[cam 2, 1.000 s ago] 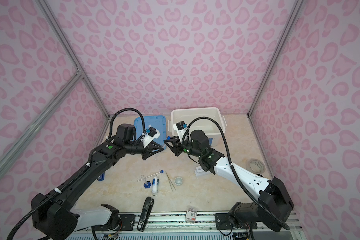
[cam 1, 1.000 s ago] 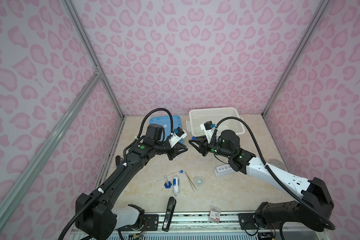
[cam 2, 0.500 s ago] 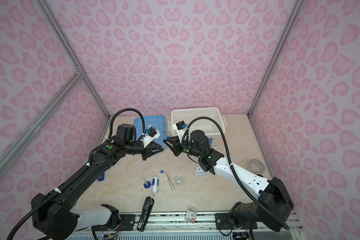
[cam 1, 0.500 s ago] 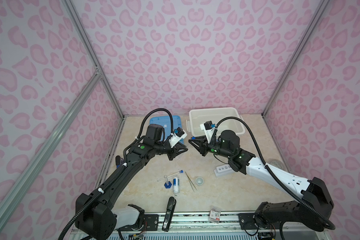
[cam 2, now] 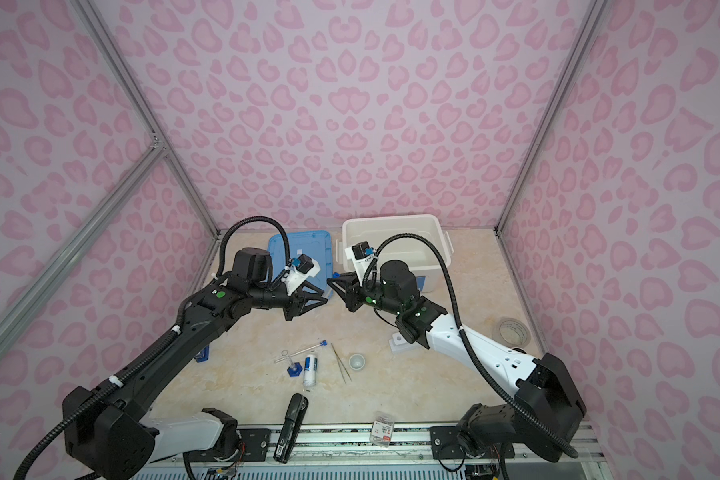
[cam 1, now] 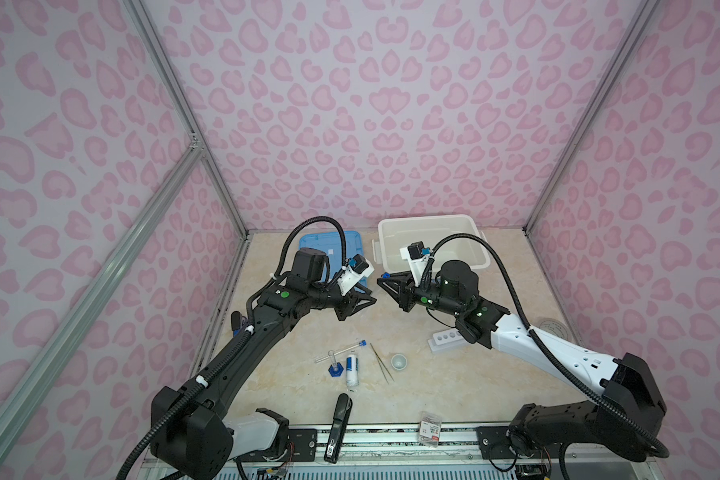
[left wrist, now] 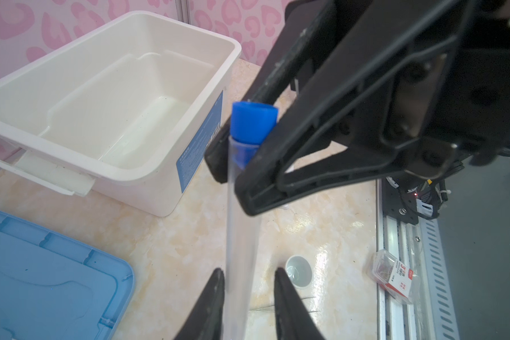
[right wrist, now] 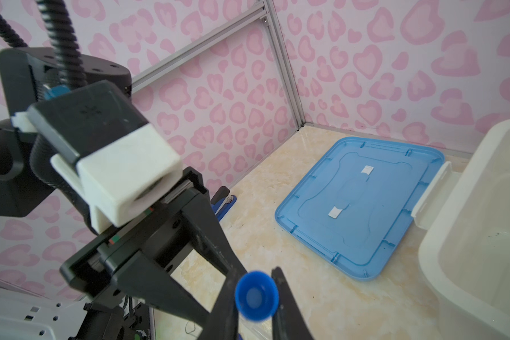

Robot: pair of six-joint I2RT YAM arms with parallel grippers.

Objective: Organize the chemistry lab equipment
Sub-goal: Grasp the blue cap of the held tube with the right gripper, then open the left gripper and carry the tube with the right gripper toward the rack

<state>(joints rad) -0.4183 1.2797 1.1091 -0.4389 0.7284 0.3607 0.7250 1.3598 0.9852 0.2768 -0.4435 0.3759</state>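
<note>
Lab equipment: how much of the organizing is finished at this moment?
Done: nothing visible in the white bin. In hand: right fingers grip the blue-capped tube; left fingers stand open around it. Remaining on the table: second tube, small cylinder, bottle, tweezers, cup, rack.

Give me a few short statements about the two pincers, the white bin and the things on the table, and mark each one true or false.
1. The right pincer grips the blue-capped tube near its cap. True.
2. The tweezers lie inside the white bin. False: nothing shows in the bin; they lie on the table beside the tiny white cup.
3. The blue lid lies flat beside the bin. True.
4. The second blue-capped tube stands upright. False: it lies flat, next to the bottle.
5. The left pincer is clamped on the held tube. False: its fingers stand apart, one on each side of it.
</note>
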